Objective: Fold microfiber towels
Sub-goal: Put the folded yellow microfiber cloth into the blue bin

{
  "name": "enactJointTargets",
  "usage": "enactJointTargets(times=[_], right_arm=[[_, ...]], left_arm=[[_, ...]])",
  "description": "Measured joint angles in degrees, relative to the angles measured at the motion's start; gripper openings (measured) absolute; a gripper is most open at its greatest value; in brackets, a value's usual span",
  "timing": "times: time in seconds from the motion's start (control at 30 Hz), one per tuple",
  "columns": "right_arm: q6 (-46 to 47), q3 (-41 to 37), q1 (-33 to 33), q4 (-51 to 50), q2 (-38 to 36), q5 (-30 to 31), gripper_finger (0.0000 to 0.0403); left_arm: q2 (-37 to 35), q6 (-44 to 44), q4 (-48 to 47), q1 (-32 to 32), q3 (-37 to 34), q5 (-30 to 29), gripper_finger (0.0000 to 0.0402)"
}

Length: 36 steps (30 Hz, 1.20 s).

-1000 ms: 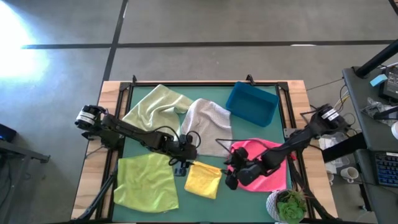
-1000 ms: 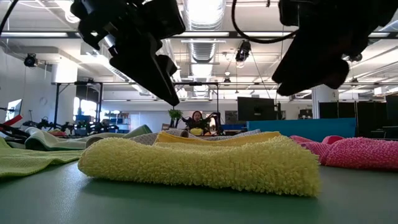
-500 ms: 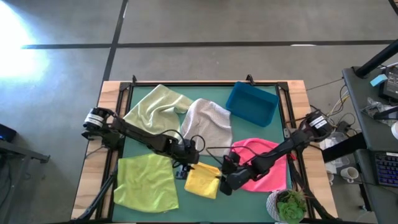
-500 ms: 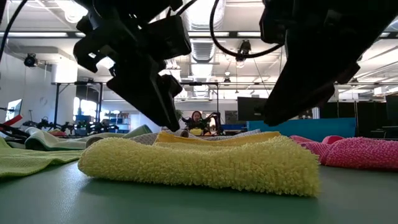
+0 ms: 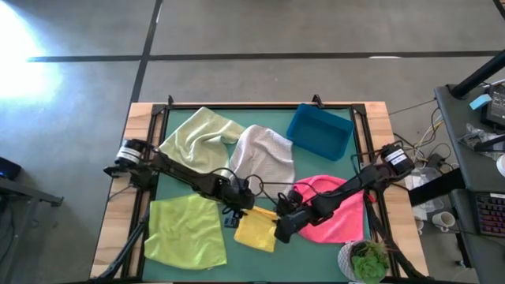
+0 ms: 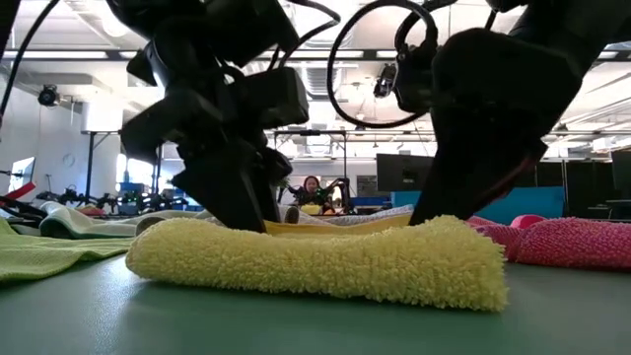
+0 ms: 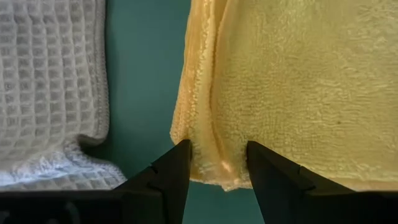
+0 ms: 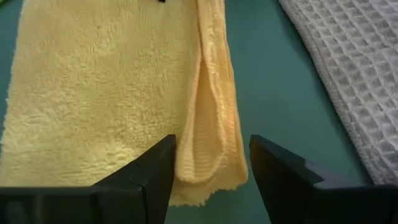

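- On the green mat in high view: yellow towel folded, front centre, between lime towel on the left and pink towel on the right.
- Behind them, pale green towel rumpled at back left, grey towel in the middle, blue bin at back right.
- Left gripper down at yellow towel's back left corner; right gripper down at its right edge, arm lying across pink towel.
- Potted plant at front right table corner.
- In low view: yellow towel lying flat as a thick folded pad, upper layer showing along the back edge.
- Left gripper and right gripper both lowered onto the towel's far edge, one near each end.
- Pink towel low at right, lime towel low at left; a person seated far back in the room.
- In left wrist view: fingers spread, straddling the layered corner edge of yellow towel; fold sits in the gap, not pinched.
- Grey towel just beside, strip of mat between the two.
- In right wrist view: fingers spread wide either side of the folded edge of yellow towel; loose fold lies between them, not squeezed.
- Grey towel apart, across bare mat.
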Motion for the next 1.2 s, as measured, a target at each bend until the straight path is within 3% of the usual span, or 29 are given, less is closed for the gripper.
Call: enactJointTargets(times=[0.2, 0.37, 0.6, 0.93, 1.1, 1.2], right_arm=[[0.3, -0.2, -0.9, -0.5, 0.0, -0.5, 0.0194], [-0.1, -0.3, -2.3, -0.5, 0.0, -4.3, 0.0194], [-0.2, -0.4, -2.7, -0.5, 0.0, -10.9, 0.018], [2.3, -0.5, -2.7, -0.1, -0.1, -15.0, 0.0102], [4.7, -0.5, -2.7, 0.4, -0.1, -16.4, 0.0024], [6.1, -0.5, -2.7, 0.3, -0.1, -16.4, 0.0014]], left_arm=[[1.3, -0.1, 2.0, 0.0, 0.0, 0.1, 0.0144], [1.8, -0.3, 4.9, 0.0, -0.1, 0.7, 0.0142], [1.8, -0.3, 5.5, 0.2, -0.1, 0.9, 0.0102], [1.9, -0.4, 6.3, 0.2, -0.2, 1.1, 0.0016], [2.0, -0.4, 8.5, 0.2, -0.2, 1.2, 0.0004], [2.0, -0.4, 8.7, 0.2, -0.1, 1.2, 0.0004]])
